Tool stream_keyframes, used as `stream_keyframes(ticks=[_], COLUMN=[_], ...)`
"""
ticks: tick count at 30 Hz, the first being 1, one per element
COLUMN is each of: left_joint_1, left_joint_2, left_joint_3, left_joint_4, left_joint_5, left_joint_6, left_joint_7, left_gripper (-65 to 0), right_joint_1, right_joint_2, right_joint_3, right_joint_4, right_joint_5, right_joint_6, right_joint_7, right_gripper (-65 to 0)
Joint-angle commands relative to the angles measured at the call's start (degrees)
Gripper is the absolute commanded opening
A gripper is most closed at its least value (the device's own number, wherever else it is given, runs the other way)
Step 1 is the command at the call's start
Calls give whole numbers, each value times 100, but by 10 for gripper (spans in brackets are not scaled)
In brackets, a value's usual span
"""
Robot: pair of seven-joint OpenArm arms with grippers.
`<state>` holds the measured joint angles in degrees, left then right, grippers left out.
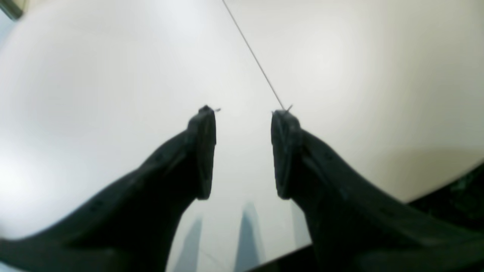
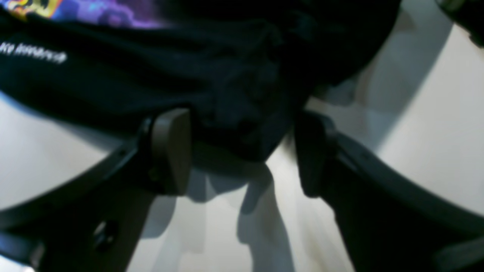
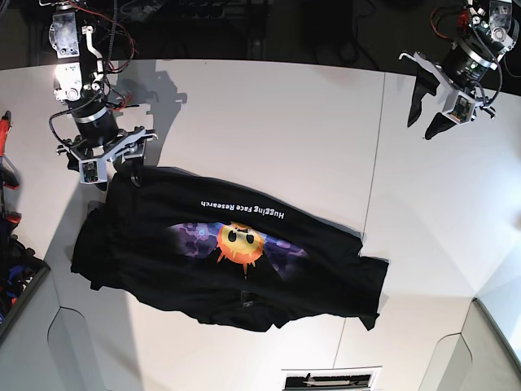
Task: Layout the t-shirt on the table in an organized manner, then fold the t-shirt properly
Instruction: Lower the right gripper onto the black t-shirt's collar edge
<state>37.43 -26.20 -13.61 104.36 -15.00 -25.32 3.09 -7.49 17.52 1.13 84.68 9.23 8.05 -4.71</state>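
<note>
The black t-shirt (image 3: 163, 252) lies across the white table (image 3: 269, 114) with its sun-face print and white lettering facing up; its edges are rumpled. My right gripper (image 3: 116, 167) is at the shirt's far left corner. In the right wrist view this gripper (image 2: 240, 115) is open, and a bunched fold of the t-shirt (image 2: 189, 75) hangs between its spread fingers. My left gripper (image 3: 427, 120) hovers over bare table at the far right, well away from the shirt. Up close, the left gripper (image 1: 244, 111) is open with nothing between its fingers.
A thin dark seam (image 1: 257, 60) runs across the table under the left gripper; the same seam (image 3: 373, 171) passes the shirt's right end. Red-handled tools (image 3: 6, 130) sit off the left edge. A slot (image 3: 330, 380) is cut into the near edge.
</note>
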Motion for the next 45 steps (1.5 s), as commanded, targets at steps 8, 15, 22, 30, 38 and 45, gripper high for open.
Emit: stream_keyframes(ticks=[8, 15, 22, 30, 38, 45], left_joint_1=[-1178, -1766, -1871, -1886, -2048, -2124], left_joint_2=[-66, -61, -50, -50, -48, -46], left_joint_3=[728, 1152, 1150, 1150, 1150, 1150], left_joint_4=[-1246, -1537, -1598, -1598, -1598, -1598], left_joint_5=[-46, -46, -44, -48, -109, -107], left_joint_6=[109, 109, 267, 367, 365, 365], left_joint_7=[-90, -87, -87, -28, -26, -20], left_gripper=[-375, -375, -375, -375, -375, -375], right_joint_1=[291, 302, 297, 302, 302, 302], right_joint_2=[-555, -1106, -1650, -1827, -1958, -1906], right_joint_3=[20, 20, 20, 262, 839, 988], right_joint_4=[-452, -258, 922, 2973, 2927, 2671], right_joint_5=[-439, -684, 479, 966, 1029, 459], right_joint_6=[-205, 280, 1191, 1646, 1303, 949], right_joint_7=[122, 83, -761, -1226, -1320, -1410], right_gripper=[-410, -650, -650, -650, -235, -196])
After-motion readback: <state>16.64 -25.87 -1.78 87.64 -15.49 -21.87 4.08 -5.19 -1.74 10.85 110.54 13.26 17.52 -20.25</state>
